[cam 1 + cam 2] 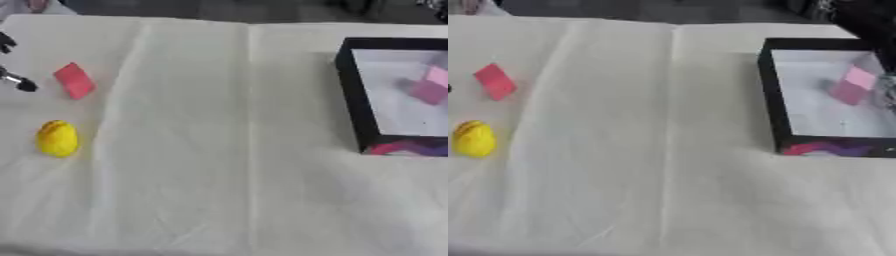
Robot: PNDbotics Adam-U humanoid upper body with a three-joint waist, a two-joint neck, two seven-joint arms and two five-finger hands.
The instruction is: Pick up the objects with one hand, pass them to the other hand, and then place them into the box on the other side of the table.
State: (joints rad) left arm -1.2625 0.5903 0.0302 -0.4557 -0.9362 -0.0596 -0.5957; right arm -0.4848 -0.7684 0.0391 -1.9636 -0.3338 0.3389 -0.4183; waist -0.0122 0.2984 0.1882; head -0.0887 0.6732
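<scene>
A red block [74, 80] lies on the white cloth at the far left, and a yellow rounded object [58, 138] sits nearer to me below it. Only the fingertips of my left hand [21, 83] show at the left edge, spread apart and holding nothing, just left of the red block. On the right stands the black-walled box [769, 95] with a pink block [853, 85] lying inside. A dark blurred shape over the box's far right corner is my right hand [868, 25]; its grip is hidden.
The white cloth [227, 150] covers the table, with a crease running down the middle. Pink and purple patches [824, 148] show on the box's near wall. The table's far edge runs along the top.
</scene>
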